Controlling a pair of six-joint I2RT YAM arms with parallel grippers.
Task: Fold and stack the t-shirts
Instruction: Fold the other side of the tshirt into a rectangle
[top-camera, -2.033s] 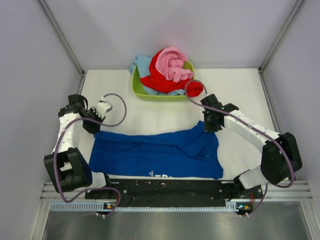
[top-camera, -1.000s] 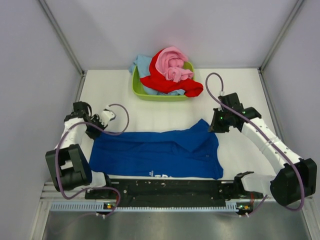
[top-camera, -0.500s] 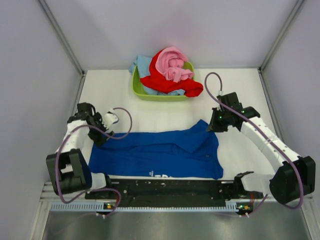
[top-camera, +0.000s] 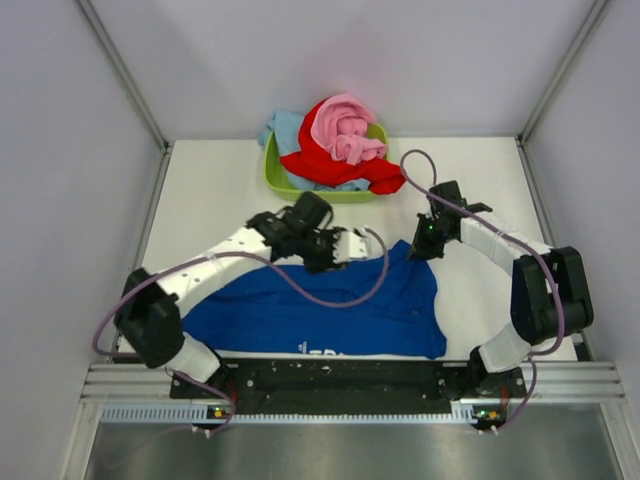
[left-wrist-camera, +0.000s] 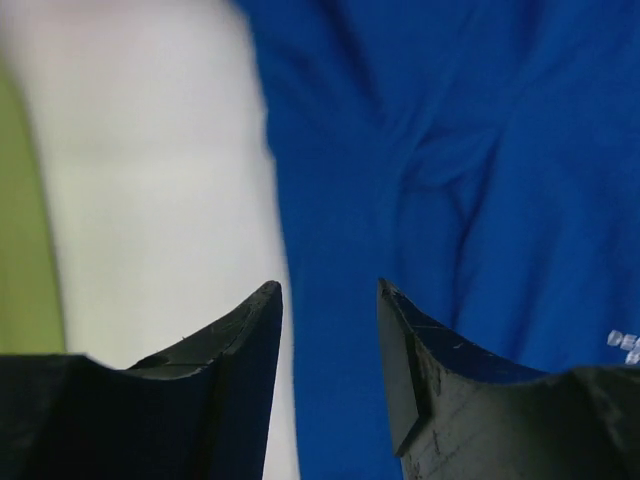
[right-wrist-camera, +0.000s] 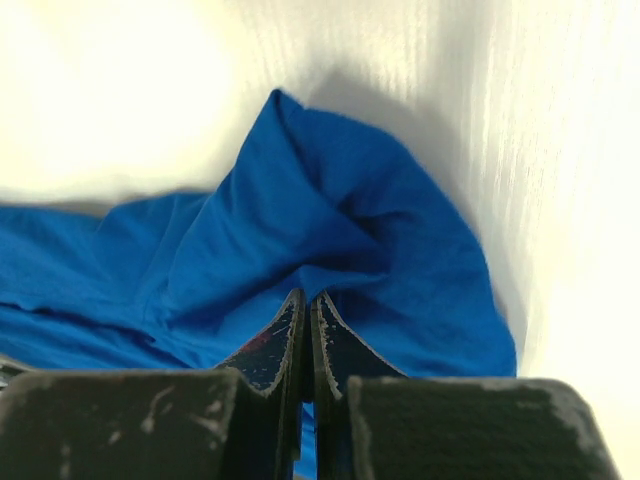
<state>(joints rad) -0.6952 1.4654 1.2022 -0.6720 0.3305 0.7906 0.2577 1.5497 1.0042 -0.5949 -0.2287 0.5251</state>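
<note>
The royal blue t-shirt (top-camera: 310, 310) lies spread across the near half of the table, with white lettering at its near edge. My left gripper (top-camera: 345, 250) reaches to the middle of the shirt's far edge. In the left wrist view it (left-wrist-camera: 327, 290) is open, with the shirt's edge (left-wrist-camera: 450, 150) below the gap between the fingers. My right gripper (top-camera: 421, 249) is at the shirt's far right corner. In the right wrist view it (right-wrist-camera: 309, 296) is shut, its tips in a raised fold of the blue cloth (right-wrist-camera: 330, 230). Red (top-camera: 330, 165), pink (top-camera: 340, 125) and light blue (top-camera: 280, 125) shirts are heaped in the tub.
The lime green tub (top-camera: 275, 180) stands at the back centre, just beyond both grippers; its side shows at the left of the left wrist view (left-wrist-camera: 15, 250). White table surface (top-camera: 215, 190) lies left and right of it. Grey walls enclose the table.
My left arm has swung from the shirt's far left corner to the middle of its far edge. My right gripper has shifted slightly left onto the shirt's corner. The shirt has kept its shape.
</note>
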